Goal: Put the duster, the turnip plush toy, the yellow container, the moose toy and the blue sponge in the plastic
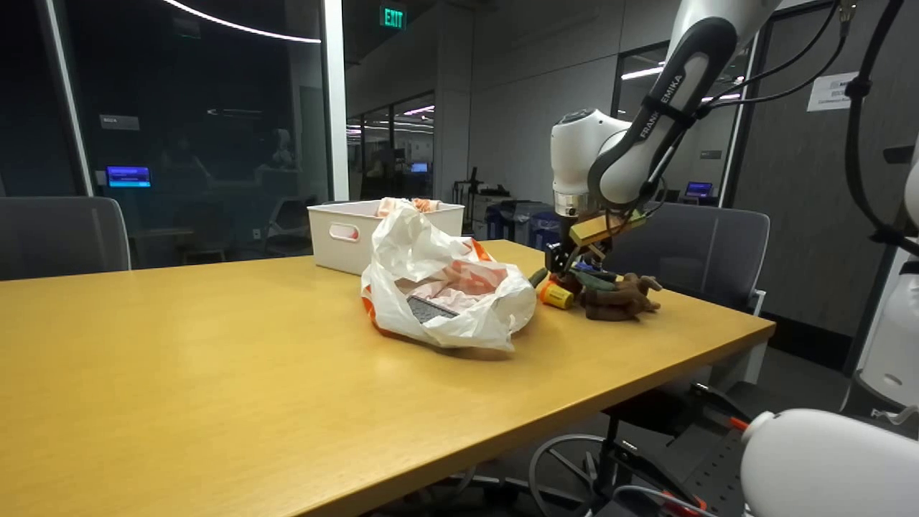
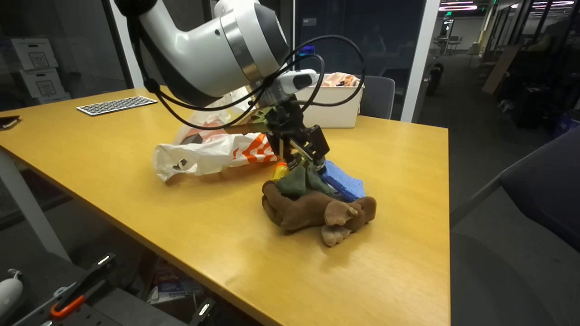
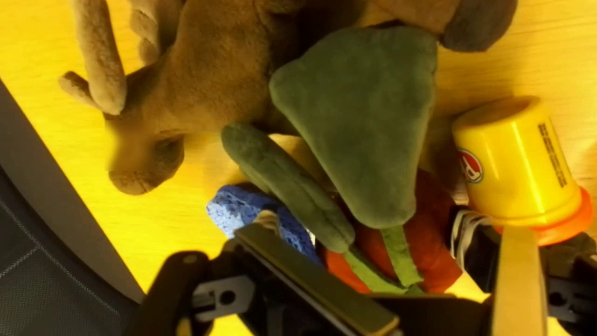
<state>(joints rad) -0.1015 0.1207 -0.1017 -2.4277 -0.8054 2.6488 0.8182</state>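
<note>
Turnip plush toy is lying between the fingers of my tool, which I'm holding low over the counter. The fingers are standing wide apart, one on either side of the red body, and I'm not managing to make out whether either is touching it. Its green leaves are pointing away from the tool, the broadest overlapping the brown moose toy in the wrist view. Beside one finger the blue sponge is sitting, partly covered from the wrist camera by that finger and a narrow leaf. By the other finger the yellow container is lying on its side. Just past the leaves the moose toy is lying on the counter. Farther out, in both exterior views, I'm seeing the white plastic bag with orange markings; its mouth is gaping, and a dark grey block I'm not able to name is resting inside. Near the bag a white bin is standing, a patterned cloth showing above its rim. Well apart, in an exterior view, a keyboard is lying on the counter
</note>
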